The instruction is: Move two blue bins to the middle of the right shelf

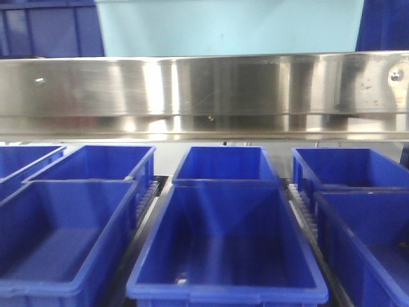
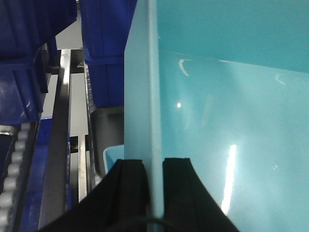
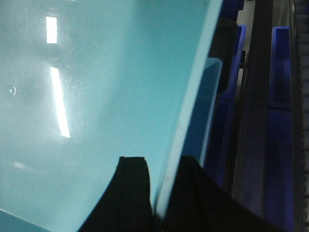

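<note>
Low in each wrist view, the left gripper [image 2: 153,193] and the right gripper [image 3: 161,198] were each clamped on a wall of the pale blue bin [image 2: 231,121]. In the front view, dark blue crates [image 1: 223,243] were ranged below a steel rail [image 1: 204,89], and the bin was seen above it, top centre.

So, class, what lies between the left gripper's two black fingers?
The side wall of the pale sky-blue smooth plastic bin, seen in the left wrist-mounted view.
</note>
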You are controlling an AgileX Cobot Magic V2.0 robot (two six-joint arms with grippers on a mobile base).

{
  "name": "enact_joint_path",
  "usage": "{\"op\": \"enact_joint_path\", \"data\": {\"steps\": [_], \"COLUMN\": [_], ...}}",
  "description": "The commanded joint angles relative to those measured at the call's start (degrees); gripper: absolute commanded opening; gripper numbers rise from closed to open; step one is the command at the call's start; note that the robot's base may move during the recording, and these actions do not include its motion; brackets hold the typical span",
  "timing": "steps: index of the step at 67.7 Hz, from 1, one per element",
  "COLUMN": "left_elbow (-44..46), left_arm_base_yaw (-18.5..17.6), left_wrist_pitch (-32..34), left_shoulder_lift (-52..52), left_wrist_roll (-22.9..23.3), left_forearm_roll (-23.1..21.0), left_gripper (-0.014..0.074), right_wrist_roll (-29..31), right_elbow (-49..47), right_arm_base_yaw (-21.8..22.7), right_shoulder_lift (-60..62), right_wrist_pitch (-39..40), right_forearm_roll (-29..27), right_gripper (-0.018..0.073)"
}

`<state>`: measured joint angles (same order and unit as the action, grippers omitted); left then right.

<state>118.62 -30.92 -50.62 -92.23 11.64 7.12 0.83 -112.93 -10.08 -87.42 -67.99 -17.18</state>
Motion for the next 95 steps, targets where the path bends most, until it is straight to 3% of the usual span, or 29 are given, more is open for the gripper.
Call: {"op": "enact_joint_path", "data": {"steps": [1,95], "left_elbow": [0.37,0.37], "left_arm_base_yaw": [-0.08,-0.08], "left_wrist_pitch": [4.05,4.05], "left_shoulder_lift": [1.0,1.0], "left_wrist_roll": [0.48,0.48], "left_forearm_roll": [-1.76,-1.76], "left_gripper": [-0.0111,-0.0111], "right_wrist_roll": [1.72,1.72], "right_elbow": [-0.55,-0.55], "right_arm_base_yaw": [0.05,0.05], "right_shoulder_lift": [0.54,0.54], "right_wrist_pitch": [1.61,1.61], "right_forearm_roll": [-1.43,-1.43], "right_gripper": [-0.0153,-0.0153]}}
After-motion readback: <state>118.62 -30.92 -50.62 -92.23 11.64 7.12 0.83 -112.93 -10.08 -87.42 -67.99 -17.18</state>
